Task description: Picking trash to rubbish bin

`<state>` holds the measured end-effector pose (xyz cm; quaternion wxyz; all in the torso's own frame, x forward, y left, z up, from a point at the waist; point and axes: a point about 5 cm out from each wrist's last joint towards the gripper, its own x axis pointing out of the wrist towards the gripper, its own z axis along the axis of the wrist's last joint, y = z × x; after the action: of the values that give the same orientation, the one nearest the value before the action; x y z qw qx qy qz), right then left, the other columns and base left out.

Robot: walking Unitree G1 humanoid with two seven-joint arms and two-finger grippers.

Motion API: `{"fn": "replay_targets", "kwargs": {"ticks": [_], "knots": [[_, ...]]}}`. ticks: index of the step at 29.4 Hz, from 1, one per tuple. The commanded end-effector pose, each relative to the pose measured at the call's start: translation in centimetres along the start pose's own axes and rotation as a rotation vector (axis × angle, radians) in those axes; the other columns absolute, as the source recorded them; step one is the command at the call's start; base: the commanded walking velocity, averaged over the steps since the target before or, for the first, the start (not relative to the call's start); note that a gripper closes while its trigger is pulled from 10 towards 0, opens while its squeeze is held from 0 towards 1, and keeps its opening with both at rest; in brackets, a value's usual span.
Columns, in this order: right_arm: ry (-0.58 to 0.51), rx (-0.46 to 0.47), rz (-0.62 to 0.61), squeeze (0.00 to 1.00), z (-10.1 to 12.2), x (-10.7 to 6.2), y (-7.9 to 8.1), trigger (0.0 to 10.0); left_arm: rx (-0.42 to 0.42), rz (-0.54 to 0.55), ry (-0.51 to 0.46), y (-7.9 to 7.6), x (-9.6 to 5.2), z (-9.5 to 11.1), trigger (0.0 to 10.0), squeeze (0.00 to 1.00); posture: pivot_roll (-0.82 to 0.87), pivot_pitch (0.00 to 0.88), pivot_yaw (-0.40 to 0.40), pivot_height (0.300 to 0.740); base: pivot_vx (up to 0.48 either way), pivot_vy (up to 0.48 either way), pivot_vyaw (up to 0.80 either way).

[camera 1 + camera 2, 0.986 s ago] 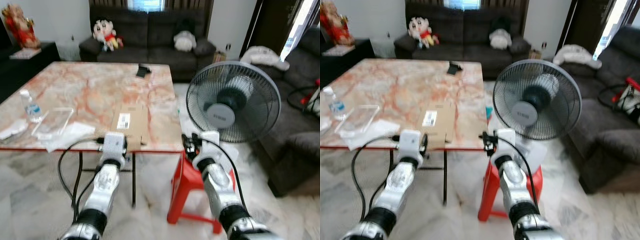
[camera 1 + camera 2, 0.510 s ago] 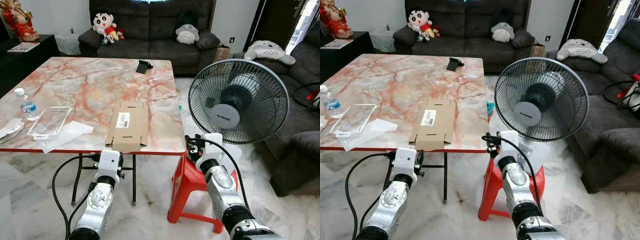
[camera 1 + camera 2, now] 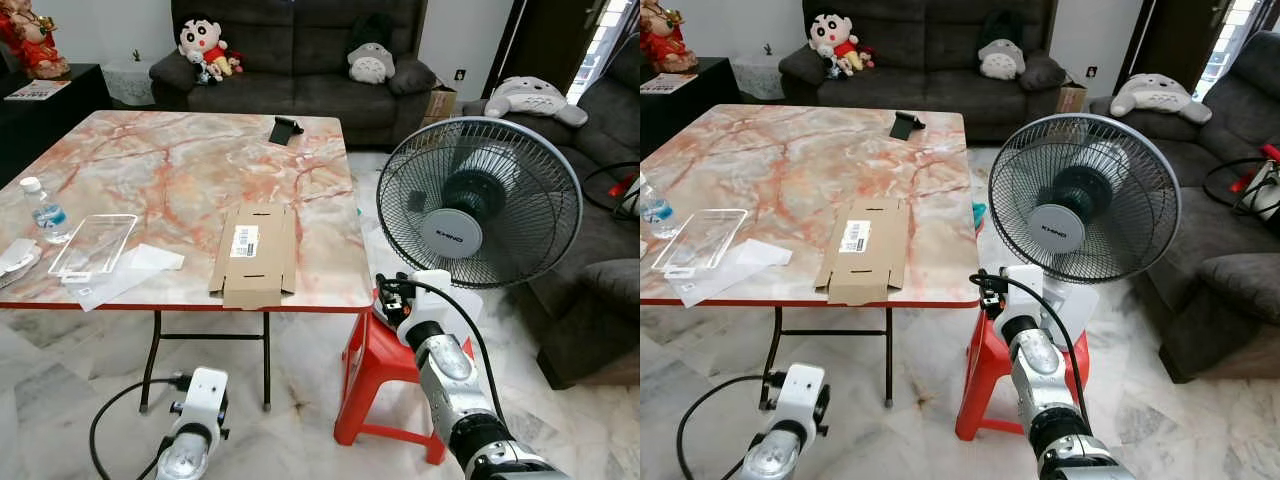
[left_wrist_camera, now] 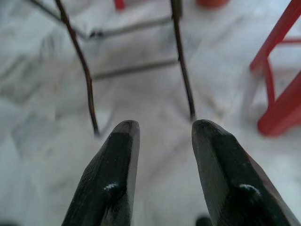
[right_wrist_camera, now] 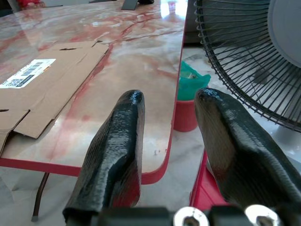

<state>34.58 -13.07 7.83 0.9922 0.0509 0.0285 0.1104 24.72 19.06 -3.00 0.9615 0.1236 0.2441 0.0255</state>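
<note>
A flattened cardboard box [image 3: 254,253] lies near the front edge of the marble table [image 3: 190,170]. At the table's left are a clear plastic tray [image 3: 93,245], white paper [image 3: 120,275] and a small water bottle [image 3: 42,211]. Past the table's right edge stands a red bin with a green bag [image 5: 189,102], its green top [image 3: 980,213] peeking out. My right gripper [image 5: 170,96] is open and empty at table-edge height, pointing toward the bin. My left gripper [image 4: 165,126] is open and empty a little below table-top height, its arm [image 3: 198,415] down beneath the table front.
A standing fan [image 3: 478,205] sits on a red stool [image 3: 385,375] right beside my right arm [image 3: 440,360]. A phone stand [image 3: 285,130] rests at the table's far side. Sofas [image 3: 300,70] line the back and right. Thin metal table legs [image 4: 181,61] cross the marble floor.
My left arm has dropped from table-edge height to a little below the table top. The right arm has stayed by the stool. The camera has shifted slightly and the picture has sharpened.
</note>
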Motion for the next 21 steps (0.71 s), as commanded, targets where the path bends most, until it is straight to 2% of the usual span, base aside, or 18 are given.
{"fn": "replay_targets", "kwargs": {"ticks": [1,2,3,5,8,13,21], "knots": [[0.009,0.005,-0.003,0.00,0.0,0.1,0.0,10.0,-0.053,0.032,0.082,0.5,-0.6,-1.8,10.0,0.00,-0.03,0.008,-0.040,0.740,0.000,0.000,0.00],[0.009,0.005,-0.002,0.00,0.0,0.1,0.0,10.0,-0.060,0.031,0.133,0.5,-0.9,-2.8,10.0,0.00,-0.03,0.009,-0.042,0.740,0.000,0.000,0.00],[0.009,0.005,-0.002,0.00,0.0,0.1,0.0,10.0,-0.060,0.031,0.133,0.5,-0.9,-2.8,10.0,0.00,-0.03,0.009,-0.042,0.740,0.000,0.000,0.00],[0.010,0.004,-0.001,0.00,0.0,0.1,0.0,10.0,-0.054,0.033,0.205,0.5,-1.5,-4.2,10.0,0.00,-0.03,0.009,-0.042,0.740,0.000,0.000,0.00],[0.008,0.005,-0.001,0.00,0.0,0.1,0.0,10.0,-0.071,0.043,0.227,0.5,-1.7,-4.7,10.0,0.00,-0.03,0.009,-0.042,0.740,0.000,0.000,0.00],[0.009,0.003,-0.001,0.00,0.0,0.1,0.0,10.0,-0.078,0.047,0.223,0.5,-1.7,-4.6,10.0,0.00,-0.03,0.010,-0.045,0.740,0.000,0.000,0.00],[0.010,0.003,0.007,0.00,0.0,0.1,0.2,10.0,-0.082,0.051,0.204,0.6,-1.3,-4.0,10.0,0.00,-0.03,0.011,-0.046,0.740,0.000,0.318,0.00]]}}
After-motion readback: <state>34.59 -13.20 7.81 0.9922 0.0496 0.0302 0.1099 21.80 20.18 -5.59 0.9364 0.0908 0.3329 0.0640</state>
